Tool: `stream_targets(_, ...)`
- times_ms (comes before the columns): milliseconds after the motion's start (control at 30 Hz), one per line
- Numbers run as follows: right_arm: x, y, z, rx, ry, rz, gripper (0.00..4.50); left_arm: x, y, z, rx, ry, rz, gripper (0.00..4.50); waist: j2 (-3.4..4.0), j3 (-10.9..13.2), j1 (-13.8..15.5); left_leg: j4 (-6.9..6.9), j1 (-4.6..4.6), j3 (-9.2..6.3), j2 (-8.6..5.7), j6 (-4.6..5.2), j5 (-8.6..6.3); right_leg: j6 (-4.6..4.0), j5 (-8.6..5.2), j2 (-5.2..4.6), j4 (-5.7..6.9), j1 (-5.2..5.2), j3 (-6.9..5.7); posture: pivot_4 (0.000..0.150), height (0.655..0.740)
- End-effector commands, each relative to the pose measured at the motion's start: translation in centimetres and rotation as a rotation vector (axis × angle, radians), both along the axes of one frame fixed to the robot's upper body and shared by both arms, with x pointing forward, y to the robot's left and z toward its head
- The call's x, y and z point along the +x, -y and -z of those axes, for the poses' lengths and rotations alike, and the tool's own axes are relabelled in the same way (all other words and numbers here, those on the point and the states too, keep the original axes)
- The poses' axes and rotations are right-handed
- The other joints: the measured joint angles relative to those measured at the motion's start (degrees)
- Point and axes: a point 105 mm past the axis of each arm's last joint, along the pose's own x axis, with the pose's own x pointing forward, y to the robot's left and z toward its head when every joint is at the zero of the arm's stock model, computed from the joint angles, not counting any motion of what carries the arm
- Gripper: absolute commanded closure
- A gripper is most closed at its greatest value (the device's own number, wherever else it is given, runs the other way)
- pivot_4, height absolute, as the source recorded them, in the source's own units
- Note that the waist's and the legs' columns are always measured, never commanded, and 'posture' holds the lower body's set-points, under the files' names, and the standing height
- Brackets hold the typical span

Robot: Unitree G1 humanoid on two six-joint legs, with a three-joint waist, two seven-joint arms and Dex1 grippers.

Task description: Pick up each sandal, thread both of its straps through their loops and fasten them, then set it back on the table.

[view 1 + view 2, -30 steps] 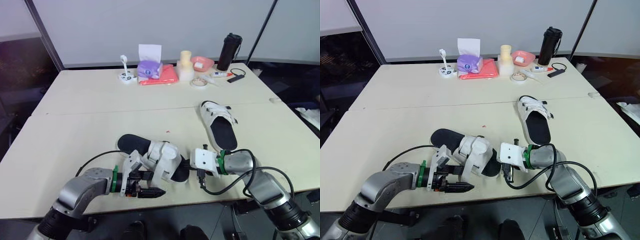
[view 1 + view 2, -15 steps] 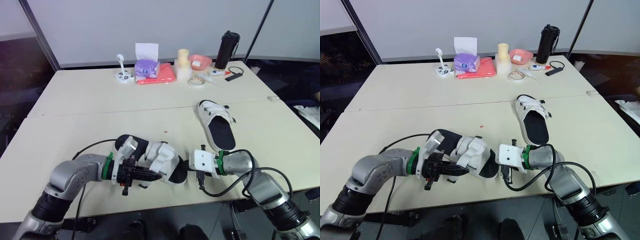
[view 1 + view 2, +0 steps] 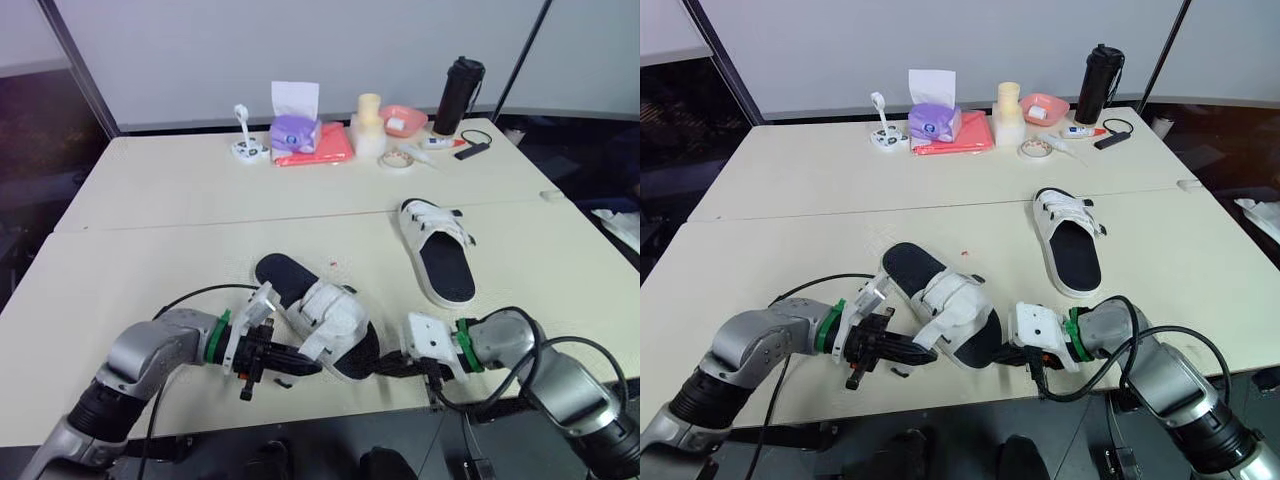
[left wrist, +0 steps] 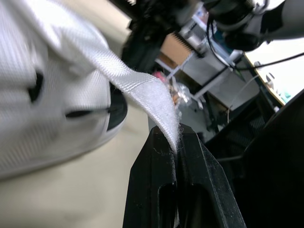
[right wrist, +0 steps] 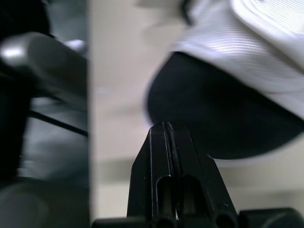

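Head view, sandals: I count two. The near sandal [image 3: 330, 318] sits at the front edge of the bench [image 3: 180, 230], between my two claws. The far sandal [image 3: 440, 255] lies flat, well apart to the right, with its straps lying across it.
Head view, claws: two. The left claw [image 3: 290, 362] is at the near sandal's left side, and the right claw [image 3: 392, 368] is at its front-right end.
Head view, clutter: one dark bottle [image 3: 458, 95] and one tissue box [image 3: 296, 128] stand at the back edge, among small items I can't count.
Left wrist view: the claw pinches the fuzzy tip of one white strap [image 4: 152, 95]. I can't pick out the loop here.
Right wrist view: the fingers are pressed together, tips just at the near sandal's dark sole [image 5: 213, 123]. I cannot tell whether anything is caught between them.
Step in hand: threading, by my reading.
Doing it well: I'd hold the pinch close to the strap's tip and keep the strap flat, not twisted. I'd brace the shoe with the right claw, feed the tip straight through the loop, regrip beyond it, then fold it back and press down.
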Motion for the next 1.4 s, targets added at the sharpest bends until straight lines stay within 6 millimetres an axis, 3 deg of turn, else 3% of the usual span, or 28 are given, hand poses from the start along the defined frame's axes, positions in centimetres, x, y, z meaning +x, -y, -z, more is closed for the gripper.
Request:
stream_targets(33,-1.3,-1.1,-0.5,0.041,-0.042,-0.038,4.5,-0.3,0.1,-0.4,-0.01,0.029,0.025,4.42,0.03,0.03,-0.01,0.01,-0.01,0.0,0.0,0.0,0.0,0.0,0.0,0.0,0.0,0.0,0.0,0.15,0.74)
stream_targets(467,-2.2,-3.0,0.8,0.041,-0.131,-0.1,4.5,0.5,-0.4,-0.7,-0.007,0.043,-0.008,4.42,0.06,0.08,0.0,0.41,-0.05,0.02,0.0,0.01,-0.01,0.01,0.01,0.02,0.07,0.09,0.0,0.15,0.74)
stream_targets(667,-0.6,-3.3,2.4,0.007,-0.065,-0.061,4.5,0.9,-0.9,-1.2,-0.008,0.05,-0.03,4.42,0.07,0.09,-0.03,0.5,-0.05,0.02,0.0,0.01,0.0,0.01,0.02,0.04,0.14,0.09,0.0,0.15,0.74)
stream_targets(1400,3.6,0.4,1.2,-0.007,0.044,0.113,4.5,0.4,0.1,-1.4,-0.029,0.064,0.007,4.42,0.07,0.09,-0.07,0.78,0.0,0.03,0.0,0.0,0.02,0.01,0.04,0.09,0.6,0.07,0.04,0.15,0.74)
